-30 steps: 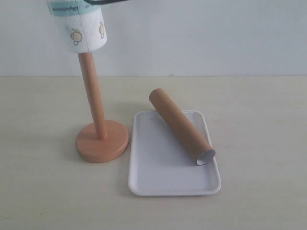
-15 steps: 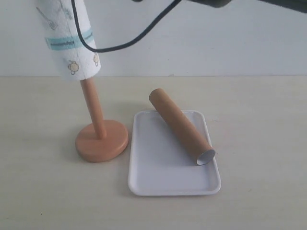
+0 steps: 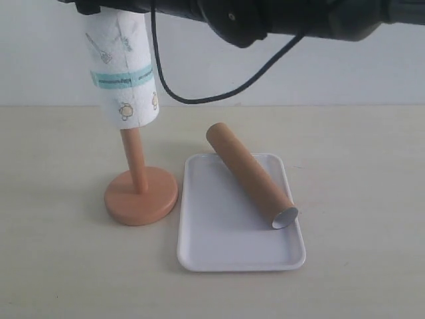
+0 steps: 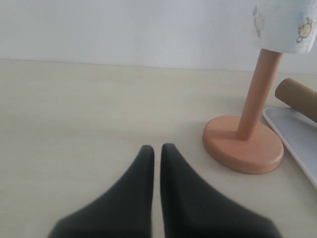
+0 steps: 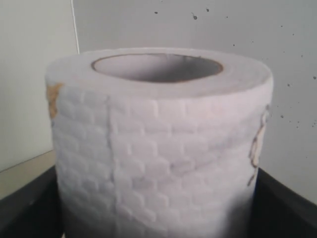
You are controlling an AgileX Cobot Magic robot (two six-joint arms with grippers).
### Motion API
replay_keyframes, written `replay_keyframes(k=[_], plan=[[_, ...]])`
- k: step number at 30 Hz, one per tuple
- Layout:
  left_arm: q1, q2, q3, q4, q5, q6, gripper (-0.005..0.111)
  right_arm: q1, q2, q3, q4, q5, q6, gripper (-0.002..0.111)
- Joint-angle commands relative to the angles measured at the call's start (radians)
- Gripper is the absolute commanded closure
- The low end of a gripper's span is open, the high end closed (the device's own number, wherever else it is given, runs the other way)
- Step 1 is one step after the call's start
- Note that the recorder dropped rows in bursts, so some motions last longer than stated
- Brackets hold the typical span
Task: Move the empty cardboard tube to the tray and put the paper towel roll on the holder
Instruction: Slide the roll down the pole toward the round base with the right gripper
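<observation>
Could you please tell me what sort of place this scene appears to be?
Probably a robot test bench rather than a home: a pale table, a plain white wall, and a few staged props: holder, tray, cardboard tube.

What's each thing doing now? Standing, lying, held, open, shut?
paper towel roll: held tilted, lower end over the pole of the holder.
holder: upright on the table, pole top hidden by roll.
empty cardboard tube: lying slantwise on the tray, far end over its rim.
tray: flat on table, holding the tube.
left gripper: shut, empty.
right gripper: closed on the roll.
</observation>
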Motion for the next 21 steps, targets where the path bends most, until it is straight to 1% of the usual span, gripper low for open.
replay_keyframes(k=[1,4,6,12,18,21], plan=[[0.004,-0.003,0.004,0.000,-0.004,0.000,0.103,-0.006,-0.025,0.113,0.113,-0.202,-0.115,0.109],[0.004,-0.003,0.004,0.000,-0.004,0.000,0.103,-0.006,-0.025,0.186,0.315,-0.292,-0.269,0.109],[0.004,-0.003,0.004,0.000,-0.004,0.000,0.103,-0.006,-0.025,0.229,0.390,-0.327,-0.349,0.109],[0.004,-0.003,0.004,0.000,-0.004,0.000,0.103,-0.006,-0.025,0.321,0.391,-0.334,-0.369,0.109],[0.004,-0.003,0.004,0.000,-0.004,0.000,0.103,-0.006,-0.025,0.393,0.398,-0.432,-0.369,0.109],[0.004,-0.003,0.004,0.000,-0.004,0.000,0.103,-0.006,-0.022,0.406,0.425,-0.437,-0.371,0.109]])
